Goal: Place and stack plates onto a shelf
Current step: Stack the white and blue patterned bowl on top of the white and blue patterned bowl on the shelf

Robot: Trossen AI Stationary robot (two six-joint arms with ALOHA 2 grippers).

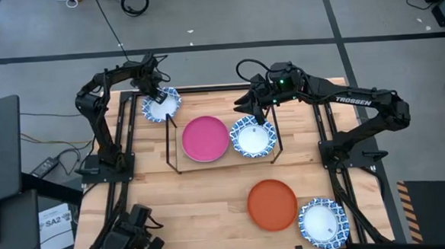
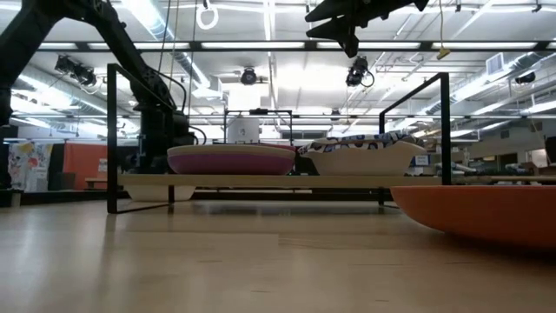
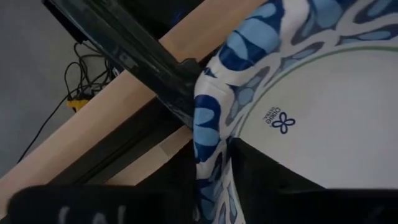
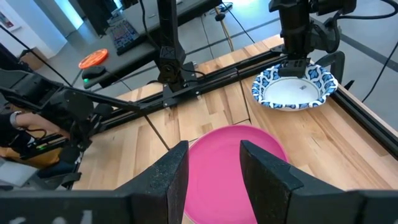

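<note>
My left gripper (image 1: 158, 96) is at the table's far left corner, closing on a blue-and-white plate (image 1: 161, 106) with a white centre, also seen in the right wrist view (image 4: 292, 87). The shelf (image 1: 276, 137) stands mid-table, toward the far edge. On its board (image 2: 261, 181) rest a magenta plate (image 1: 206, 138) and a blue-and-white plate (image 1: 252, 137), side by side. My right gripper (image 1: 257, 107) hovers open above the shelf, high in the low view (image 2: 347, 30). In its wrist view the fingers (image 4: 214, 168) frame the magenta plate (image 4: 230, 168) far below. My left gripper (image 3: 214, 171) is closing on the plate's patterned rim (image 3: 208, 124), one finger (image 3: 267, 180) on the white-centre side and the other (image 3: 177, 186) on the outer side. It comes from above, pointing down (image 4: 295, 62). Whether the plate is lifted clear of the table I cannot tell.
An orange plate (image 1: 272, 204) and another blue-and-white plate (image 1: 324, 222) lie on the table near its near right corner; the orange one fills the low view's right (image 2: 486, 213). Black arm mounts (image 1: 338, 153) line both side edges. Bare wood shows on the near left half (image 1: 189, 210).
</note>
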